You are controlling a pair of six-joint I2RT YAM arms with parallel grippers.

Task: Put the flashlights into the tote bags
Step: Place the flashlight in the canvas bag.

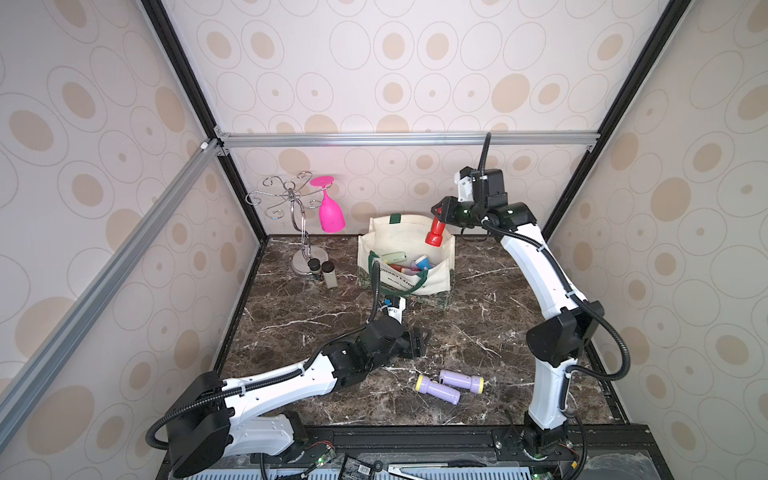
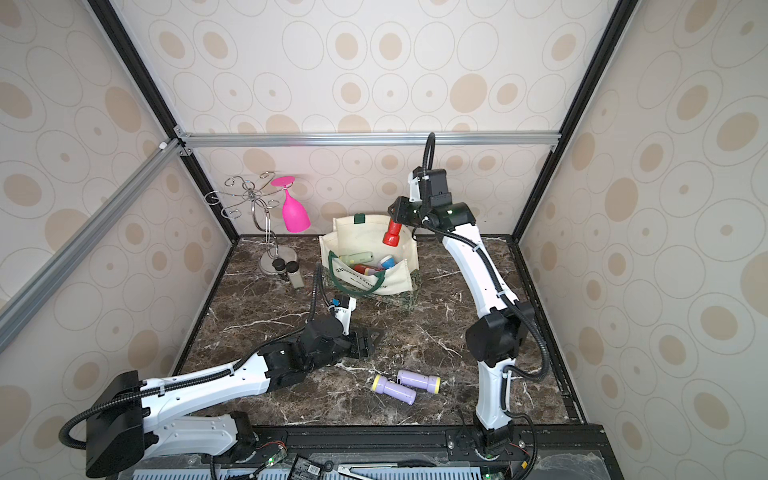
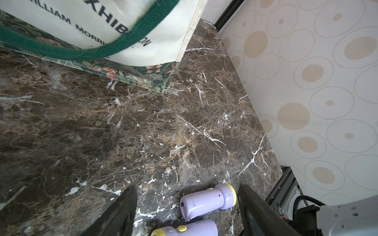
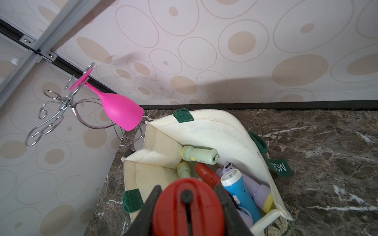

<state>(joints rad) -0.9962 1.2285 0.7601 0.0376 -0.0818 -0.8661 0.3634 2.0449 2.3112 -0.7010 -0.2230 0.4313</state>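
Fingers of the right gripper (image 1: 437, 211) clamp the tail of a red flashlight (image 1: 435, 233), which hangs head down over the open mouth of the tote bag (image 1: 434, 280) at the far middle of the table (image 1: 478, 332). Held this way, it looks set to fall straight in beside the other flashlights (image 4: 199, 156) lying inside. The bag's near wall sags, so the mouth gapes wide. Nearer, the left gripper (image 1: 417, 341) hovers low over the marble, jaws spread and empty. It is aimed rightward at the two lilac flashlights (image 1: 461, 380) lying side by side near the front edge, probably its next pick.
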